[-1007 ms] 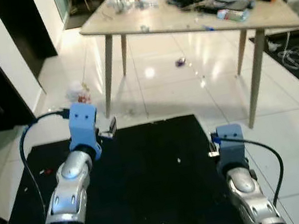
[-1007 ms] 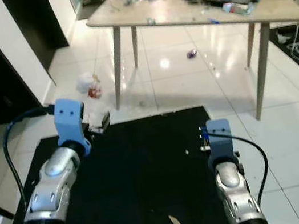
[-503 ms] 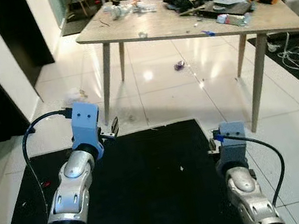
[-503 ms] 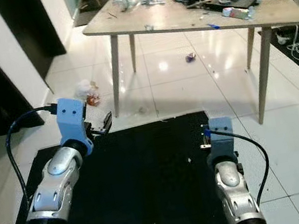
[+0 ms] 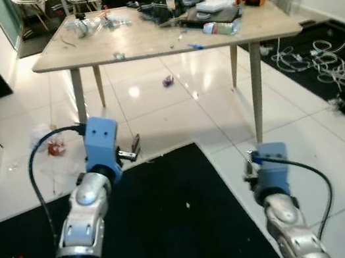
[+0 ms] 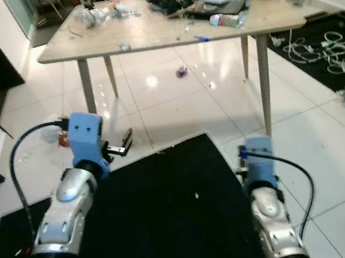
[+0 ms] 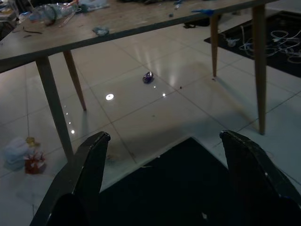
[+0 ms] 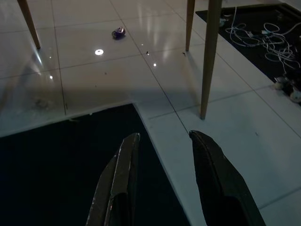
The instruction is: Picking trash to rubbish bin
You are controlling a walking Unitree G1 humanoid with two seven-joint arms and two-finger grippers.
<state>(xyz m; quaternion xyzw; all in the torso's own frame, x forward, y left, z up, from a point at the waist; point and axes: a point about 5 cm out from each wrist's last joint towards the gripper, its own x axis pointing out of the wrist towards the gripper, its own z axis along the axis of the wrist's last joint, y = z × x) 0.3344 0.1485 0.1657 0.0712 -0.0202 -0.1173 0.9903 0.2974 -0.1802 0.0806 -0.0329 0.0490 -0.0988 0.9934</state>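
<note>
I can see a small purple bit of trash (image 5: 168,81) lying on the shiny white floor (image 5: 176,111) under the desk (image 5: 143,40), too small for me to tell which way it points, and a crumpled white and red piece of trash (image 5: 51,143) lying on the floor by the desk's left leg. My left gripper (image 7: 164,160) is held up over the edge of the black mat (image 5: 162,224) with its fingers (image 7: 89,165) spread wide and holding nothing. My right gripper (image 8: 162,179) is lower, over the mat's right edge, with its fingers (image 8: 122,179) a little apart and also holding nothing.
</note>
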